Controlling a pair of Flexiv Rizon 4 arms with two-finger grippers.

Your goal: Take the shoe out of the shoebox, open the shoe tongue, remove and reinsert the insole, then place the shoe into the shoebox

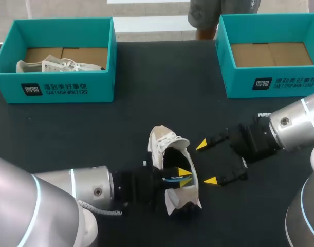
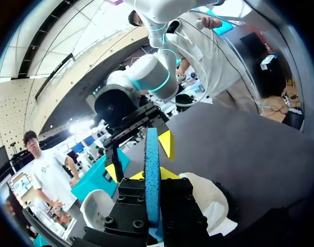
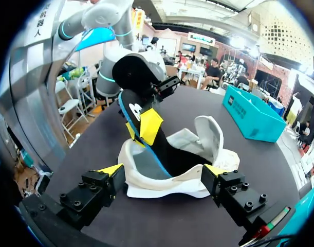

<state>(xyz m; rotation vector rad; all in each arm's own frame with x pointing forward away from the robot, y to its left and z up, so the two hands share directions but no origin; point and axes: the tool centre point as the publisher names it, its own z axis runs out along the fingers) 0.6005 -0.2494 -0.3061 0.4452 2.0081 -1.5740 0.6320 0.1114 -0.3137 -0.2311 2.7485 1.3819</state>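
At the far left corner of the black table is a blue-green shoebox. A white shoe lies inside it.

My left arm comes in along the front edge of the table. The left gripper is right over the open top of another white shoe. This shoe sits on the table near the middle of the front edge, not in any box. The left gripper's two yellow tips are pressed on the insole, one on each side. The insole is dark with a bright blue edge. One end is down in the shoe and the other end sticks up out of it.

Just to the right of the shoe is the right gripper. Its fingers are spread wide and hold nothing. The shoe lies just ahead of them.

At the far right corner is a second blue-green shoebox. Only its brown cardboard bottom shows inside.
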